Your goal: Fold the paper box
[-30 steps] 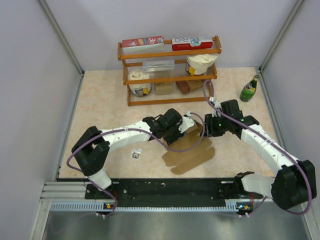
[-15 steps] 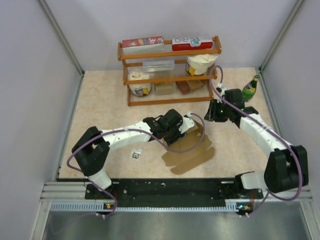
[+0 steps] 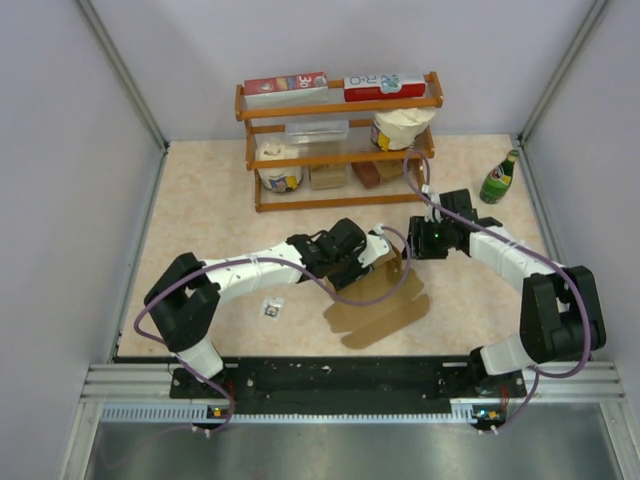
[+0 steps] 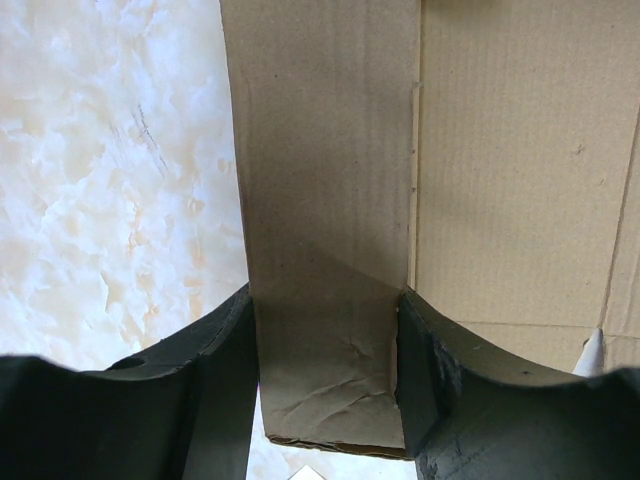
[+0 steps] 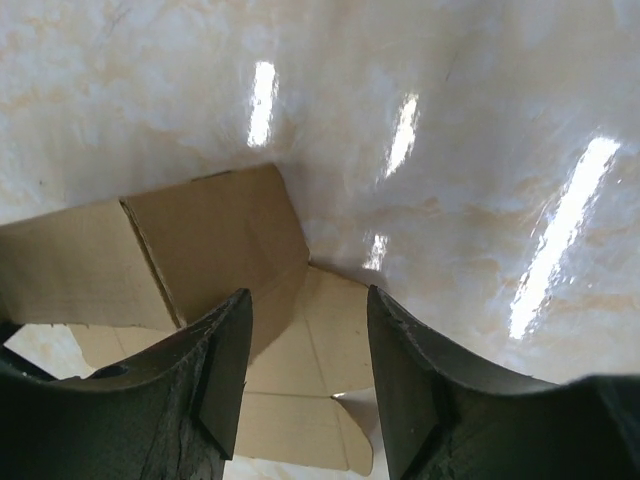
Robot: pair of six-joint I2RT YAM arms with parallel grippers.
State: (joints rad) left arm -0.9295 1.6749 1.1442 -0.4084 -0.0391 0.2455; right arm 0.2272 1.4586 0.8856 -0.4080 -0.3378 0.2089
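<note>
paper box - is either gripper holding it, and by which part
The left gripper pinches the paper box by the end of one narrow flap. The right gripper is open above the cardboard, holding nothing.

1. The paper box (image 3: 385, 300) lies mid-table. One flap stands raised, pinched between the left gripper's (image 4: 325, 370) fingers.
2. The right gripper (image 5: 308, 370), jaws apart, hangs just beside that flap and crowds the box's far edge.
3. The wooden shelf (image 3: 340, 150) walls off the back of the table; a green bottle (image 3: 499, 178) stands near the right arm.
4. Bare table (image 3: 200, 220) lies open to the left, apart from a small object (image 3: 271, 308) near the box.
</note>
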